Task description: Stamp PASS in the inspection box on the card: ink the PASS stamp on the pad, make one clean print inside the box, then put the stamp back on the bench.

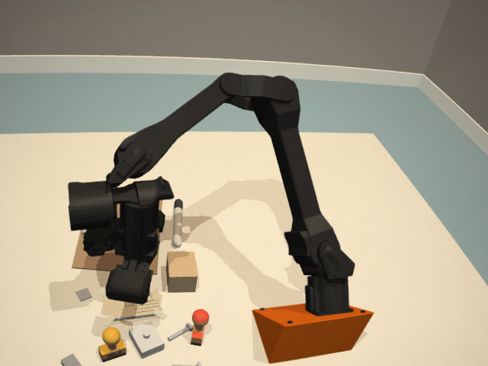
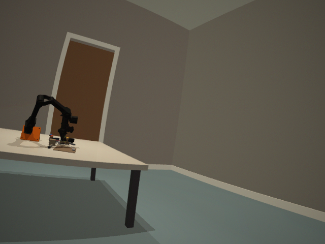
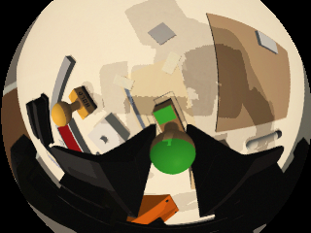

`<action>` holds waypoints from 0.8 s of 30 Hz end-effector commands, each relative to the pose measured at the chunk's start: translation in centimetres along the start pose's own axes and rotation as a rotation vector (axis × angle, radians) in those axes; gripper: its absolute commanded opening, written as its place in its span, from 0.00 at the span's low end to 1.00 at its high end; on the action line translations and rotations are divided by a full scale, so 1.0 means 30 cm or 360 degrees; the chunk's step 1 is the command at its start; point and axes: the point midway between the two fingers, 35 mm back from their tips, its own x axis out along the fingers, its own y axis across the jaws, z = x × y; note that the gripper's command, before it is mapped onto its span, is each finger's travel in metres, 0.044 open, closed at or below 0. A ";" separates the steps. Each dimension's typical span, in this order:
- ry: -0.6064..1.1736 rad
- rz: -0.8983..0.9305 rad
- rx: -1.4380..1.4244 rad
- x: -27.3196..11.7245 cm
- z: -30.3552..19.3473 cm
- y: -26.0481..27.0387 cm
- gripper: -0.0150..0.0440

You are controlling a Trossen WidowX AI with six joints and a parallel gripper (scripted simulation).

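Green-knobbed stamp (image 3: 172, 152) sits gripped in the claw (image 1: 128, 301) (image 3: 171, 128); sideways drift while pressing could smear the print.

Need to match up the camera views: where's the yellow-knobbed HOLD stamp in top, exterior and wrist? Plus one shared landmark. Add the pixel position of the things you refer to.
Top: the yellow-knobbed HOLD stamp (image 1: 112, 350) (image 3: 85, 103) is at bottom left, beside the grey block.
Exterior: only a tiny yellow knob (image 2: 67, 138) shows, lower left, near the gripper; lettering unreadable.
Wrist: left of centre, knob toward lower left.
Landmark: orange base (image 1: 311, 338) (image 2: 34, 133) (image 3: 156, 206), in all three.
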 end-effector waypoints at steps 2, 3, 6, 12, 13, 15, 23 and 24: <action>-0.0004 -0.0007 -0.0007 0.010 -0.001 -0.003 0.25; -0.0004 -0.0007 -0.0007 0.013 -0.001 -0.003 0.25; -0.0005 -0.0008 -0.0007 0.019 -0.002 -0.004 0.25; -0.0006 -0.0009 -0.0007 0.032 -0.003 -0.005 0.25; -0.0006 -0.0010 -0.0007 0.034 -0.003 -0.005 0.25; -0.0006 -0.0010 -0.0007 0.037 -0.003 -0.005 0.25; -0.0007 -0.0010 -0.0007 0.041 -0.003 -0.006 0.25; -0.0007 -0.0010 -0.0007 0.041 -0.003 -0.006 0.25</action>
